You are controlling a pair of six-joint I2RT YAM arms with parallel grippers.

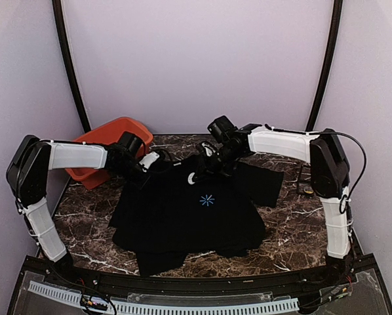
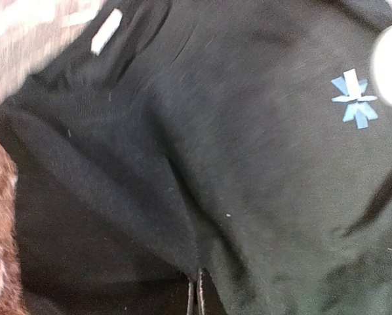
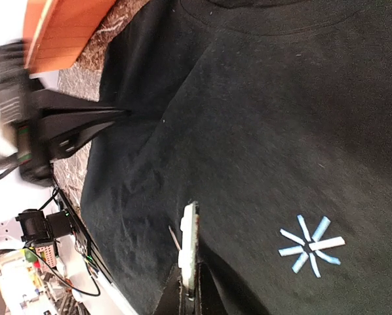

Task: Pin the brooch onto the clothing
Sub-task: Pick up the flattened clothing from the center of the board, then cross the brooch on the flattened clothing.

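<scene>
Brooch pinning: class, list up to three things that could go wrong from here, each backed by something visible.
1. The right claw holds the brooch edge-on by its rim; pushing down may twist it loose.
2. The left claw pinches only a small fold of the black T-shirt; if it slips, the cloth probably goes slack under the pin.
3. The T-shirt lies flat on the marble table, so the pin could catch both layers.

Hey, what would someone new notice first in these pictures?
A black short-sleeved T-shirt with a light-blue starburst print lies spread across the dark marble table. Both arms meet over its collar end, the right jaws shut on a small pale brooch seen edge-on. An orange-red plastic tub sits back left.
</scene>
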